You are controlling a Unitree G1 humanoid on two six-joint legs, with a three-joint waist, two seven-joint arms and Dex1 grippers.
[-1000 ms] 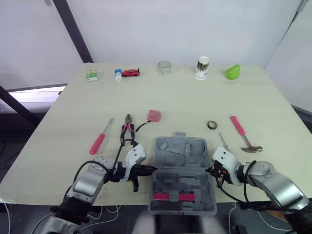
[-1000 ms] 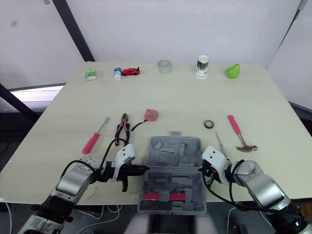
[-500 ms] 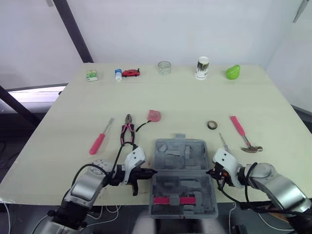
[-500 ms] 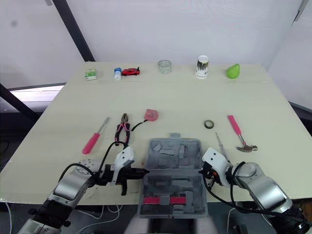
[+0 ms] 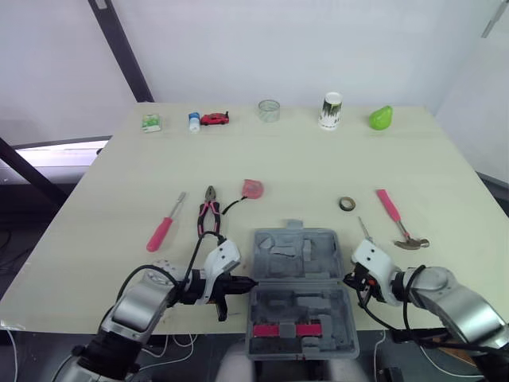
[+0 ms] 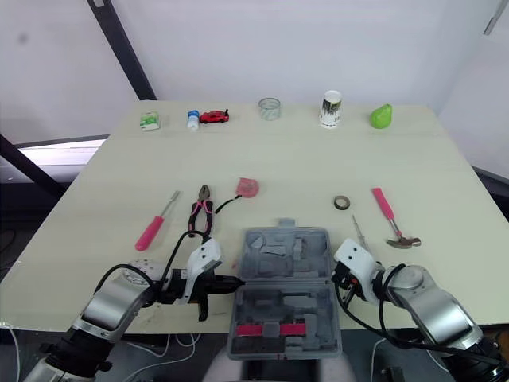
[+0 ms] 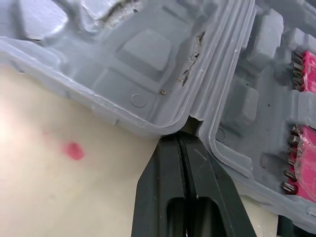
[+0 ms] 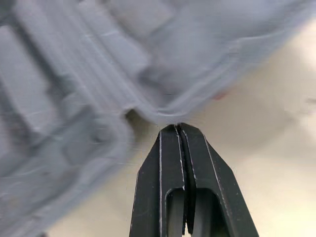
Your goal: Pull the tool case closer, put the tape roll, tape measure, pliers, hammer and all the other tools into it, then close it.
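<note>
**Grey case close in, every tool left to pack**

Grey plastic sits at the lower centre of the head view: the tool case (image 5: pixel 301 294) lies open and flat, both moulded halves facing up. Its near half reaches the front edge of the table (image 5: pixel 302 159) and seems to hang a little over it. The left gripper (image 5: pixel 248 282) is at the case's left side and the right gripper (image 5: pixel 347 280) at its right. Each has its two black fingers pressed together with nothing between them. In the wrist views, each pair of tips noses into the notch where the two halves hinge.

From where I stand, the pulling-closer part looks as good as done. The packing has not begun. Two pink bit strips are all that sit in the case.

- The pliers (image 5: pixel 208 215) and a pink screwdriver (image 5: pixel 164 227) lie left of centre.
- The tape measure (image 5: pixel 252 189) lies just above the case.
- The tape roll (image 5: pixel 345 204), a slim screwdriver (image 5: pixel 363 230) and the hammer (image 5: pixel 398 220) lie to the right.

All six are loose on the table, apart from the case. Each has to be picked up and seated, and then the lid folded shut.
</note>
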